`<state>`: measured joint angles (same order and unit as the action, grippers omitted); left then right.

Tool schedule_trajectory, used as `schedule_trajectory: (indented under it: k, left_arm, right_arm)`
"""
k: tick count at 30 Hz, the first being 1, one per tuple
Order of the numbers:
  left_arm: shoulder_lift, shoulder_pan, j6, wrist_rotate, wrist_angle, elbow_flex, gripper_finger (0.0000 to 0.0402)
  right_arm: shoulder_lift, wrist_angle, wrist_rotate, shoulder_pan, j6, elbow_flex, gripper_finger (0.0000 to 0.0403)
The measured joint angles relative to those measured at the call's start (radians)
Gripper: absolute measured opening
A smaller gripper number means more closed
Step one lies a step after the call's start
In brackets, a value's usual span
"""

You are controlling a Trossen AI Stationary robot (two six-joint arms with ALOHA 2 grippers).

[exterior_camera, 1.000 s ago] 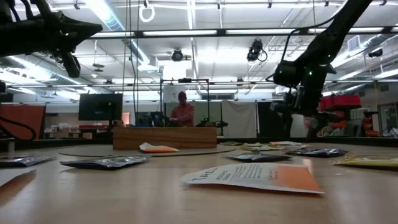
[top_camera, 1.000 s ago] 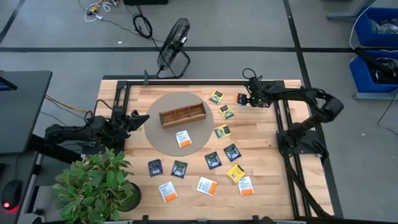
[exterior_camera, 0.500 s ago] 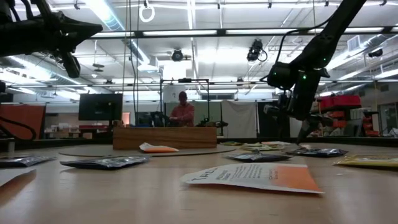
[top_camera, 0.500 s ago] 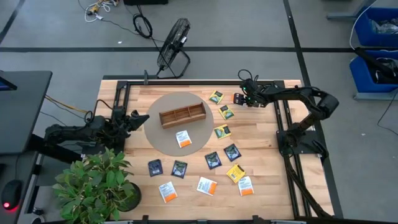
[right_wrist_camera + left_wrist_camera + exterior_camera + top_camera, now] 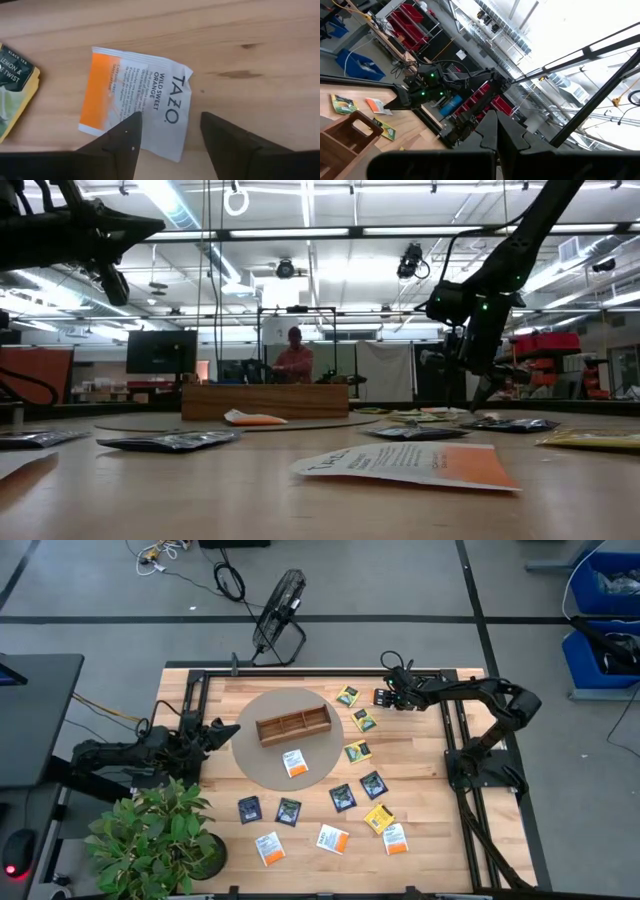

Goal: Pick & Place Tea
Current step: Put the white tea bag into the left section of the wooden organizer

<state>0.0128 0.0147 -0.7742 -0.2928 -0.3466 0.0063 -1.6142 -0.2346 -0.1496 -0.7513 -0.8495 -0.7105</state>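
white-orange packet (image 5: 135,104) "TAZO Wild Sweet Orange", green pkt (image 5: 14,90) "Lemon Twist"

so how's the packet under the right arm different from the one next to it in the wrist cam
The white and orange packet lies fully in view, just ahead of the open right tool; the dark packet has a yellow edge and is cut off by the frame. The first reads Wild Sweet Orange, the second Lemon Twist. Both lie flat on the wooden table.

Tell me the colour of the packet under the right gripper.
White with an orange band, on the tea packet below the open right gripper. Clearest in the right wrist view.
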Motion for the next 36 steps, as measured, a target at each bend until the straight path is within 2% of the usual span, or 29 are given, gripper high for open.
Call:
schedule_trajectory:
  k: [5,9,19,24,27,31,36]
  left_arm:
    - [0.000,0.000,0.000,0.000,0.000,0.000,0.0003]
    - [0.000,0.000,0.000,0.000,0.000,0.000,0.0003]
    - [0.000,0.000,0.000,0.000,0.000,0.000,0.0003]
    - [0.000,0.000,0.000,0.000,0.000,0.000,0.0003]
    - [0.000,0.000,0.000,0.000,0.000,0.000,0.0003]
    - [0.000,0.000,0.000,0.000,0.000,0.000,0.0003]
    - [0.000,0.000,0.000,0.000,0.000,0.000,0.0003]
  right_arm:
    - [-0.028,0.015,-0.010,0.005,0.009,-0.002,0.0192]
    - [-0.043,0.017,-0.043,0.023,0.036,-0.003,0.0159]
    - [-0.051,0.023,-0.058,0.025,0.025,-0.002,0.0013]
    - [-0.051,0.019,-0.044,0.026,0.048,-0.002,0.0004]
    - [-0.031,0.020,-0.023,0.025,0.115,-0.001,0.0003]
    - [0.034,-0.031,0.032,0.029,0.209,0.007,0.0001]
    - [0.147,-0.047,0.035,0.037,0.309,0.003,0.0001]
